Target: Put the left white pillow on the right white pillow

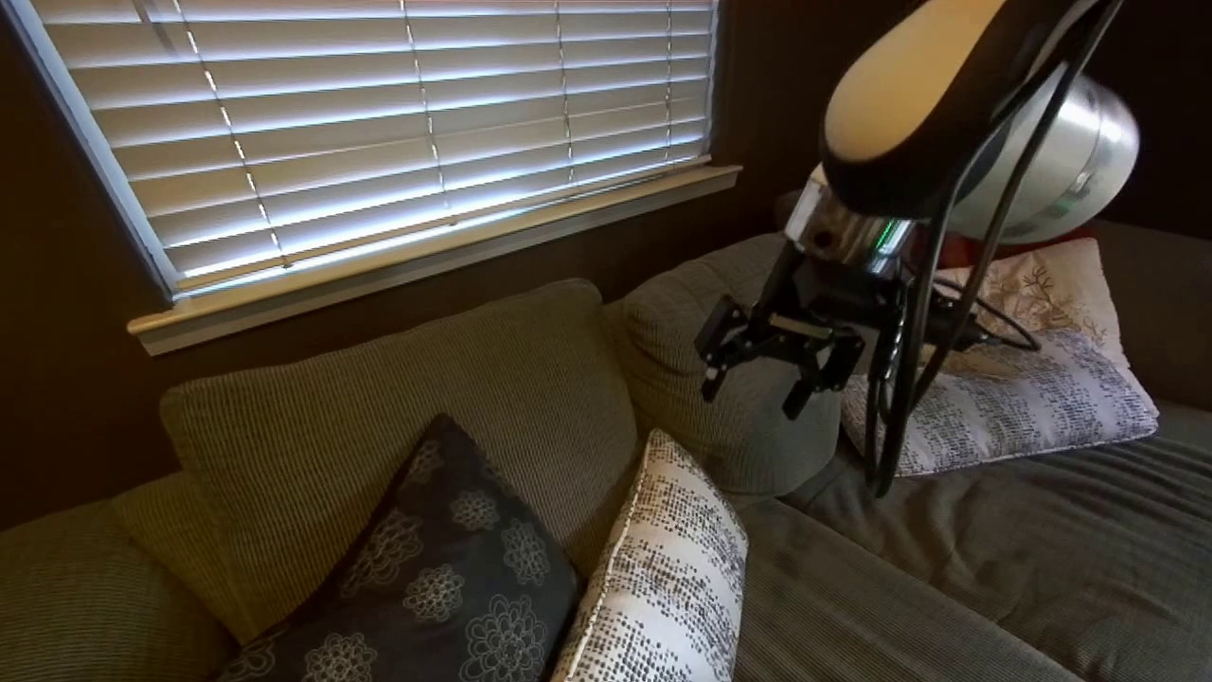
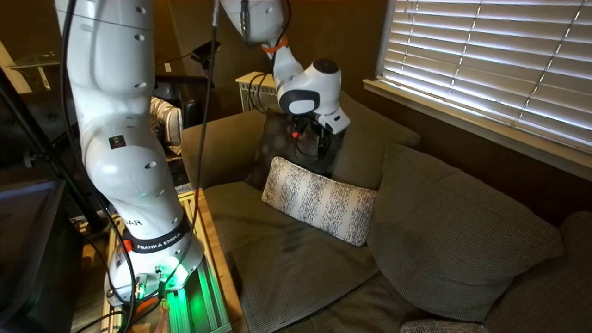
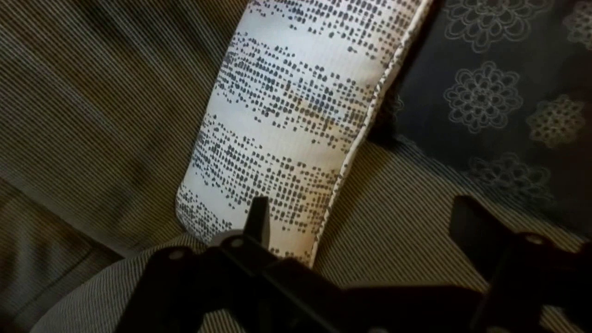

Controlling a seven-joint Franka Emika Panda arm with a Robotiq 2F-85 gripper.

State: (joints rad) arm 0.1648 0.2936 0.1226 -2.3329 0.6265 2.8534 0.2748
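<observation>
The gripper is positioned above the couch, its fingers spread well apart. In the wrist view, one finger is seen across the end of the left white pillow; ribbed couch fabric is seen behind the other. In an exterior view, the gripper is shown apart from that pillow, near its top corner. From the opposite angle, finger detail is lost against dark fabric.

Left white pillow: propped tilted on its long edge on the seat, just beside the dark floral pillow. Its end is placed close by the ribbed back cushion; contact can't be confirmed.

Right white pillow: laid on the seat past the couch corner, well apart from the left white pillow. Partly covered in view by the arm's cables. The cream pillow with branch print is stood right behind it.

Arm is mounted beside the couch, base lit green. Blinds are lowered over the window.
</observation>
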